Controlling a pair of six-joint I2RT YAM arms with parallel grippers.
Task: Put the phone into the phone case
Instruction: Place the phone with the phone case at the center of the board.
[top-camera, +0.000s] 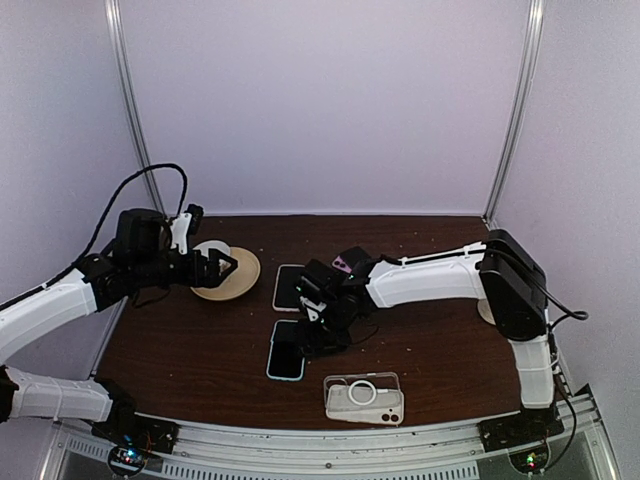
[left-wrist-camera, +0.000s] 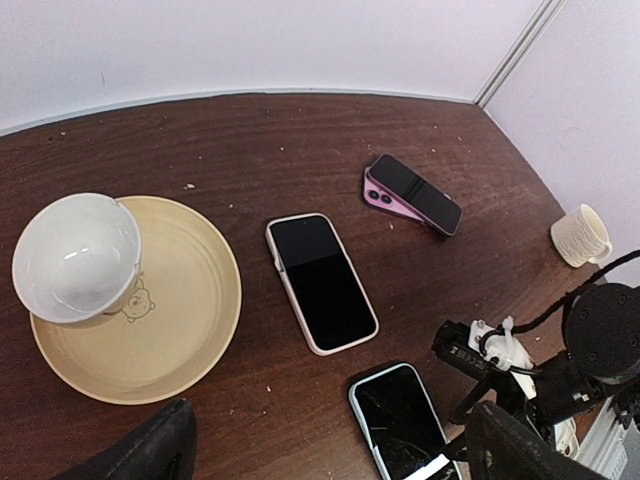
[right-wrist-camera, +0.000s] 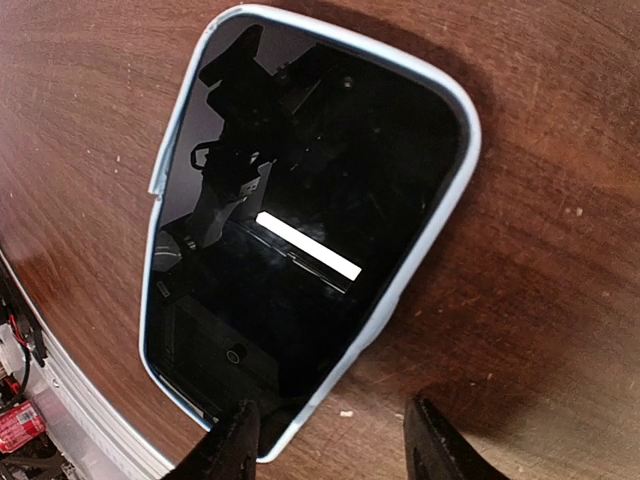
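Here, right hand (right-wrist-camera: 335, 442) half open over phone (right-wrist-camera: 300, 230) end, partly cropped, perhaps touching; left hand (left-wrist-camera: 330, 455) wide.

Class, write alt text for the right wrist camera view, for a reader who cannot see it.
A phone with a pale blue rim lies screen-up on a dark brown wooden table, its black glass reflecting the arm above. At the bottom edge, the right gripper shows two black fingertips apart, holding nothing.
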